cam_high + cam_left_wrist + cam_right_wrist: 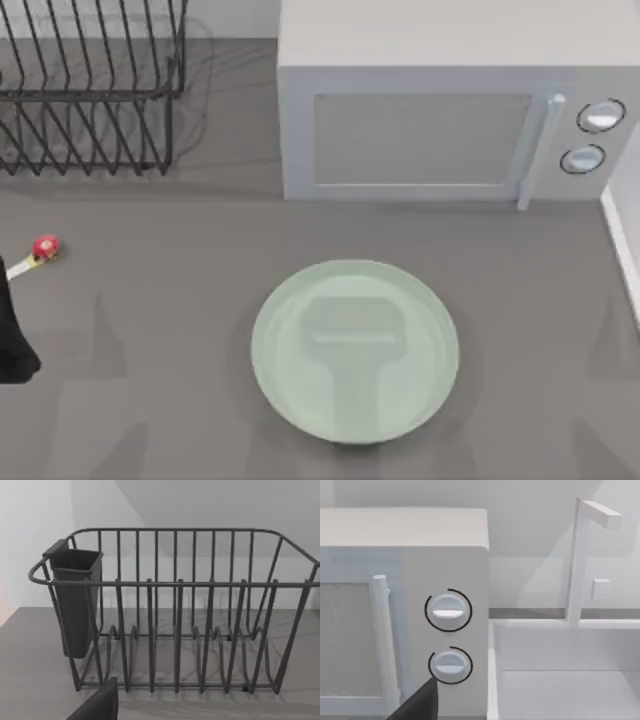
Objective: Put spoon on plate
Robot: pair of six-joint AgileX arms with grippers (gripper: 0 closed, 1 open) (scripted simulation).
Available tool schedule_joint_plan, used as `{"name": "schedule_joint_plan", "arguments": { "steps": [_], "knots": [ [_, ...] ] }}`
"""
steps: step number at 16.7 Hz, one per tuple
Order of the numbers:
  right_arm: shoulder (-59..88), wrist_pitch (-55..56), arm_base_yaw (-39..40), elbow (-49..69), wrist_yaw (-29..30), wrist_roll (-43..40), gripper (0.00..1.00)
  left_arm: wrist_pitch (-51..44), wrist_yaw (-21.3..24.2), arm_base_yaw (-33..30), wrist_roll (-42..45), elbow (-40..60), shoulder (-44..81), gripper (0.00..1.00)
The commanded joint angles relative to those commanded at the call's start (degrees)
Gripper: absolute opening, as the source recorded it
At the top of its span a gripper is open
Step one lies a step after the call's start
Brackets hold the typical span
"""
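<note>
The spoon point(38, 252) lies at the far left edge of the top view. Its red knob points toward the middle of the table, and its white handle runs off under the dark body of my left gripper point(12, 335); the bowl is hidden. The gripper does not hold the spoon. The pale mint-green plate point(285, 310) sits on the grey table at front centre, well to the right of the spoon, with nothing on it. A dark part of my left gripper point(97, 706) faces the rack. A dark part of my right gripper point(417, 705) hangs before the microwave's knobs.
A black wire dish rack point(90, 90) with a dark cutlery cup point(75, 600) stands at the back left. A white microwave point(440, 120) fills the back centre and right. A white sink point(560, 680) with a tap point(580, 555) lies to its right.
</note>
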Motion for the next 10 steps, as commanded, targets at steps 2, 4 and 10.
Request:
{"name": "schedule_joint_plan", "arguments": {
  "steps": [2, 4, 10],
  "knots": [
    [0.0, 0.0, 0.0, 0.0, 0.0, 0.0, 1.00, 0.0, 0.0, 0.0, 0.0, 0.0, 0.0, 1.00],
    [0.0, 0.0, 0.0, 0.0, 0.0, 0.0, 1.00, -1.3, -0.1, 0.3, 1.3, 1.8, 1.8, 1.00],
    [0.0, 0.0, 0.0, 0.0, 0.0, 0.0, 1.00, -13.7, -0.1, 2.1, 13.2, 19.2, 21.7, 1.00]
  ]
}}
